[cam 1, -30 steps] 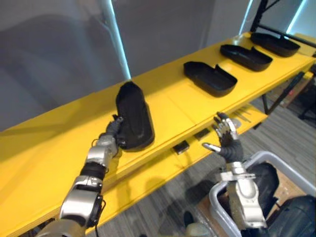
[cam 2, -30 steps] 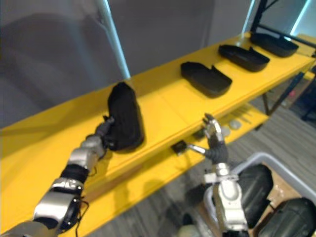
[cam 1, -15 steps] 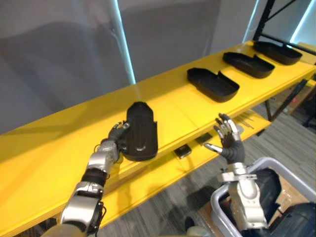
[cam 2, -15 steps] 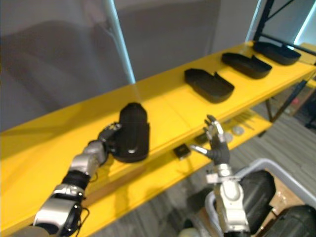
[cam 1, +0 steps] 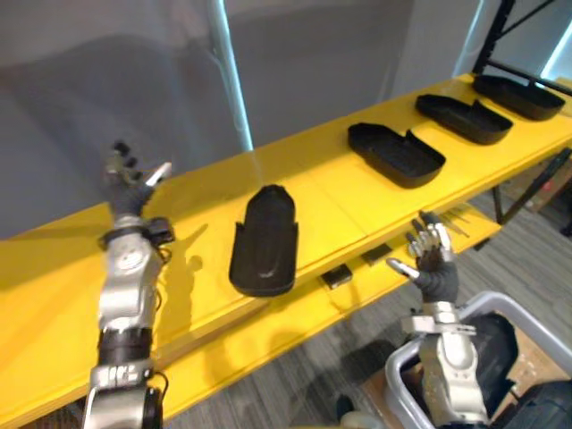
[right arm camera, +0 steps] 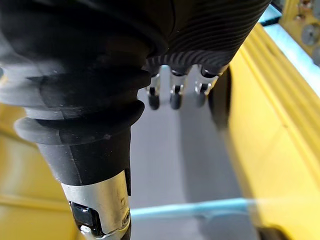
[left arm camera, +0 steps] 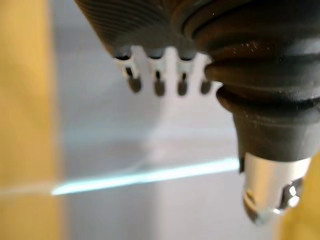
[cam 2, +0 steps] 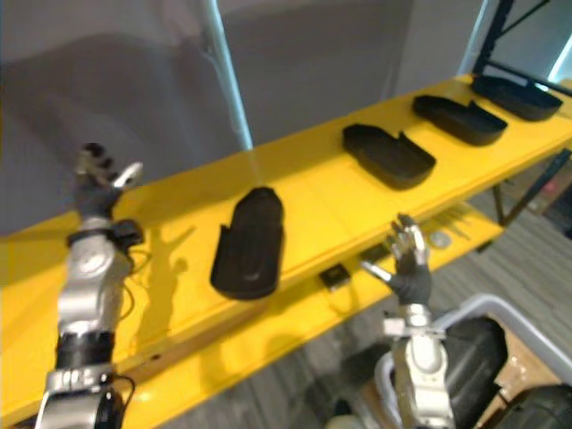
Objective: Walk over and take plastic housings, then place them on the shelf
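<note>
Nearest, below the right hand (cam 1: 436, 264), is a grey plastic bin (cam 1: 500, 299) holding at least one dark rounded plastic housing (cam 1: 497, 344). How many more it holds cannot be told, but there looks to be stock left to carry over. The right hand is raised above the bin's far rim, fingers straight and spread, holding nothing.

Just past its fingertips runs the lower yellow board (cam 1: 295, 313), with a small black block (cam 1: 337, 278) and some small pale discs on it.

Above and beyond is the long yellow top shelf (cam 1: 331, 192). A black elongated plastic housing (cam 1: 265, 239) lies flat on it, hollow side up, between the two hands and touched by neither. That placement looks finished.

The left hand (cam 1: 127, 183) is lifted well above the shelf, apart from that housing on its left side, fingers extended and empty.

Farther along, beyond the right hand, lie three more black tray-shaped housings (cam 1: 396, 154), (cam 1: 465, 116) and (cam 1: 520, 94), spaced in a row. Four are shelved, and another trip to the bin likely comes next.
</note>
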Motion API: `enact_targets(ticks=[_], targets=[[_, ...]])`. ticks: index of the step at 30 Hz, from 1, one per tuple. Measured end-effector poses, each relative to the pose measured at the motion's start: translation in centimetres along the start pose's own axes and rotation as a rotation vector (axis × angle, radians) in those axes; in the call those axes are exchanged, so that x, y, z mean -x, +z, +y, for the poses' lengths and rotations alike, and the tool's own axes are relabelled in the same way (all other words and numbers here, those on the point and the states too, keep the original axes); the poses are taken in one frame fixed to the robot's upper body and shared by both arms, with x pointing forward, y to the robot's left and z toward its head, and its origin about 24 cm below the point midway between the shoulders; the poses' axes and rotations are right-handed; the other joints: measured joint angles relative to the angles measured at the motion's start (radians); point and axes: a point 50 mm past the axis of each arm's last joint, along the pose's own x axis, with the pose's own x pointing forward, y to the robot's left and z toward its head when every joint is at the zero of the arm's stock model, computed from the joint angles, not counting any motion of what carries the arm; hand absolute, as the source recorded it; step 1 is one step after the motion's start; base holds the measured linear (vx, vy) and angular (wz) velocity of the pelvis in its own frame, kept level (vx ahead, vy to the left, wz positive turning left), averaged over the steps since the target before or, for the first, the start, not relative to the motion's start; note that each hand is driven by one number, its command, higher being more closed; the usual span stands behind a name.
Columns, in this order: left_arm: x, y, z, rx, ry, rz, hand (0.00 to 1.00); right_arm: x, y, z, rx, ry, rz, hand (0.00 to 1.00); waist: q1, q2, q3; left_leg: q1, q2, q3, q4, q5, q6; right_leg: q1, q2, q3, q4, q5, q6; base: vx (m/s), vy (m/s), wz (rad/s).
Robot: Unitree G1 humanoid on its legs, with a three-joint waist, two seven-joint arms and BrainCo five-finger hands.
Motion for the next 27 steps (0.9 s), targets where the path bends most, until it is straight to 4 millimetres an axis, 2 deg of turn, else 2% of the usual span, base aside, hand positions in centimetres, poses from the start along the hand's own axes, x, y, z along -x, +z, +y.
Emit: enact_targets(ticks=[2, 5, 6, 7, 8, 18, 20, 22, 24, 27], targets=[[3.6, -0.5, 0.8, 0.075, 0.026, 0.002, 0.00, 0.0, 1.0, -0.5, 0.004, -0.041, -0.040, 0.00, 0.032, -0.002, -0.002, 0.000, -0.001, -0.017, 0.000, 0.000, 0.000, 0.007, 0.003, -0.013, 0.000, -0.003, 0.004, -0.02, -0.024, 0.20], [6.8, -0.6, 1.7, 0.117, 0.055, -0.012, 0.00, 0.1, 1.3, -1.1, -0.002, -0.098, -0.057, 0.00, 0.061, -0.012, -0.005, 0.000, -0.005, -0.046, 0.003, 0.000, 0.001, 0.026, -0.003, -0.046, -0.001, -0.014, 0.006, -0.04, -0.007, 0.26], [7.1, -0.2, 1.8, 0.124, 0.058, -0.040, 0.00, 0.1, 1.3, -1.1, -0.003, -0.102, -0.057, 0.00, 0.069, -0.013, -0.007, -0.001, -0.005, -0.048, 0.003, 0.000, 0.001, 0.028, -0.003, -0.049, -0.001, -0.015, 0.006, -0.04, -0.001, 0.18], [7.5, 0.8, 2.0, 0.133, 0.061, -0.115, 0.00, 0.1, 1.3, -1.1, -0.005, -0.106, -0.056, 0.00, 0.080, -0.017, -0.008, -0.003, -0.005, -0.056, 0.003, 0.001, 0.001, 0.030, -0.004, -0.055, -0.001, -0.019, 0.000, -0.02, 0.000, 0.08], [9.6, 5.1, 3.0, 0.113, 0.129, -0.476, 0.00, -0.5, 2.1, -0.8, -0.024, -0.104, -0.094, 0.00, 0.104, -0.077, -0.020, -0.031, -0.001, -0.075, 0.015, -0.001, -0.002, 0.019, -0.003, -0.081, 0.000, -0.015, 0.002, -0.01, 0.000, 0.05], [10.1, 4.6, 3.5, 0.084, 0.167, -0.441, 0.00, -0.4, 1.9, -1.2, -0.070, -0.131, -0.078, 0.00, 0.109, -0.081, -0.009, -0.032, -0.010, -0.091, 0.017, 0.000, -0.001, 0.026, -0.008, -0.091, 0.001, -0.014, 0.003, 0.00, 0.000, 0.03], [10.2, 4.2, 3.8, 0.020, 0.235, -0.433, 0.00, -0.3, 1.8, -1.2, -0.105, -0.141, -0.070, 0.00, 0.126, -0.080, -0.001, -0.031, -0.012, -0.091, 0.017, 0.000, -0.001, 0.027, -0.017, -0.091, 0.001, -0.013, 0.005, 0.00, 0.000, 0.00], [10.2, 3.6, 4.4, -0.021, 0.295, -0.415, 0.00, -0.4, 1.6, -0.9, -0.131, -0.129, -0.062, 0.00, 0.131, -0.079, 0.007, -0.031, -0.015, -0.094, 0.017, 0.000, 0.001, 0.030, -0.021, -0.095, 0.001, -0.013, 0.007, 0.00, 0.002, 0.05], [10.4, 2.9, 6.6, -0.119, 0.462, -0.396, 0.00, -0.6, 1.3, 0.0, -0.154, -0.083, -0.044, 0.00, 0.134, -0.082, 0.016, -0.031, -0.019, -0.097, 0.015, -0.002, 0.002, 0.031, -0.020, -0.099, 0.000, -0.017, 0.010, -0.01, 0.008, 0.05], [10.8, 2.2, 8.2, -0.152, 0.633, -0.384, 0.00, -1.2, 1.3, 1.3, -0.171, -0.013, -0.049, 0.00, 0.156, -0.087, 0.020, -0.031, -0.021, -0.098, 0.015, -0.004, 0.003, 0.031, -0.021, -0.099, 0.001, -0.019, 0.009, 0.00, 0.000, 0.00]])
